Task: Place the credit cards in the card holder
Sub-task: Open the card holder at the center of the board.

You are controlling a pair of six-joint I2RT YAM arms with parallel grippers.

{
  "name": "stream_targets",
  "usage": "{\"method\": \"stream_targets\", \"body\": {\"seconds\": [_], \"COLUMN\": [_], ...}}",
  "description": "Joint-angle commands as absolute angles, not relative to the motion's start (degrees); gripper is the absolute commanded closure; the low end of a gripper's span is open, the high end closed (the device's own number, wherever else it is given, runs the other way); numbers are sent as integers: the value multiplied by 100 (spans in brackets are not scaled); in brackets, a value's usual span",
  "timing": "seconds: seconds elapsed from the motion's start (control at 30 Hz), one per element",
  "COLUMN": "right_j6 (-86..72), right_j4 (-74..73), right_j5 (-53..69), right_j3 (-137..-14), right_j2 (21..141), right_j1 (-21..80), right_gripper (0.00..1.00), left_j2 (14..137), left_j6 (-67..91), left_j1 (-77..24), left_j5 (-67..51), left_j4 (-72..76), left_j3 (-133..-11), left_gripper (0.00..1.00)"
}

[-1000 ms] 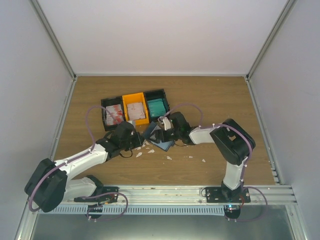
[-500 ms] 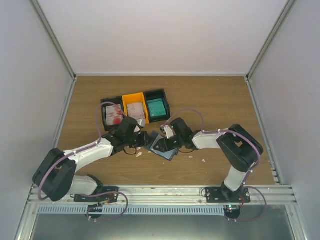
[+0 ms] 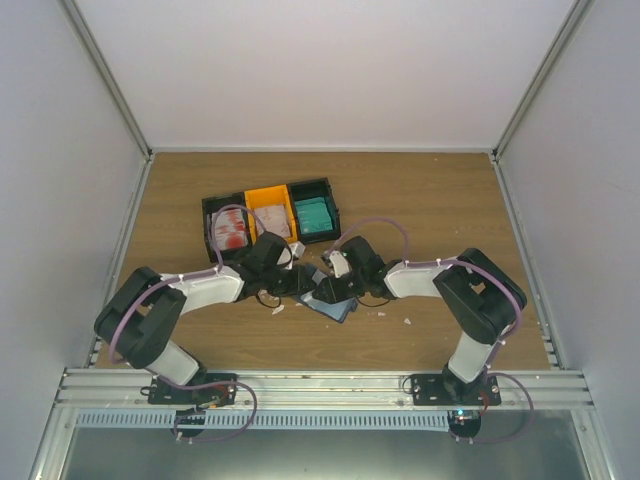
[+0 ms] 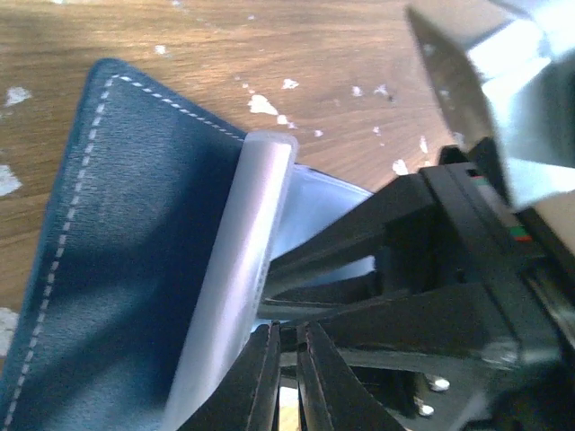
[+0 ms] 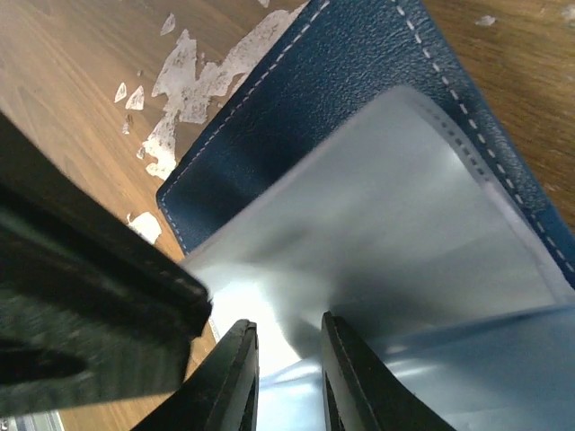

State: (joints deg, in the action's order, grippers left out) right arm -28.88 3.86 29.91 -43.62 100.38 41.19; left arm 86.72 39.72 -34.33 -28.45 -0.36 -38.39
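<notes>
- Black fingers of the right gripper [image 5: 286, 321] are standing narrowly apart, straddling a pale translucent inner leaf [image 5: 404, 224] without visibly clamping it.
- Fingers of the left gripper [image 4: 287, 330] are pressing almost together; no card is showing between them.
- The navy stitched leather card holder [image 5: 359, 99] is lying just ahead of both grippers, nearer the right, its leaf edge facing the left.
- Thin teal, beige and red-blotched credit cards [image 3: 314, 213] are sitting in plastic bins [image 3: 268, 191] beyond.

1. You can read no words, numbers, brand names or signs in any view.
2. The credit cards [image 3: 231, 230] lie in the bins [image 3: 268, 193] near the far edge of the tabletop. They are too small for you to read.
3. Up close, the card holder [image 5: 359, 90] shows you no letters on its dark blue outside or its pale inside.
</notes>
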Motion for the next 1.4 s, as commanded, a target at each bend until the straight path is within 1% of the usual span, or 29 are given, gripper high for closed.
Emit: {"method": "stream_targets", "body": {"seconds": [0.0,0.1,0.2,0.4,0.53,0.63,0.8,0.87,1.03,1.2,1.27,1.37], "right_j6": [-2962,-2915,-2843,-2889,-3062,-3259,-3729,-3877,-4119,-4130,-4074,-3859], "right_j4": [-386,-507,-825,-1783,-2359,-2699,-3105,-3081,-2961,-2962,-3008,-2927], "right_j5": [2726,2590,2313,1298,587,66,-661,-736,-781,-994,-998,-1002], "right_j3": [-4130,-4138,-4292,-5018,-5503,-5841,-6071,-6057,-6150,-6530,-6554,-6352], "right_j2": [10140,10057,9964,9665,9689,9756,9854,9878,10234,10726,10842,10806], "right_j1": [4160,4153,4158,4294,4555,4779,5106,5194,5240,5238,5240,5230], "right_gripper": [79,80,79,75,69,63,41,38,36,38,39,39], "left_j2": [8963,9151,9301,9227,8993,8854,8614,8596,8481,8087,7834,7549], "left_j6": [3816,3810,3809,3999,4341,4684,5370,5493,5461,5296,5166,4869], "left_j1": [-3402,-3401,-3406,-3411,-3496,-3579,-3659,-3667,-3665,-3656,-3648,-3590], "left_j5": [-2535,-2021,-1791,-1869,-2080,-2119,-2222,-2230,-2103,-1925,-1761,-1385], "left_j4": [47,-267,-365,-328,-95,-12,587,718,711,476,274,-199], "left_j3": [-4029,-4076,-4019,-3683,-3352,-3147,-2658,-2552,-2571,-2673,-2760,-3004], "left_gripper": [89,89,89,89,89,89,89,89,89,89,86,78]}}
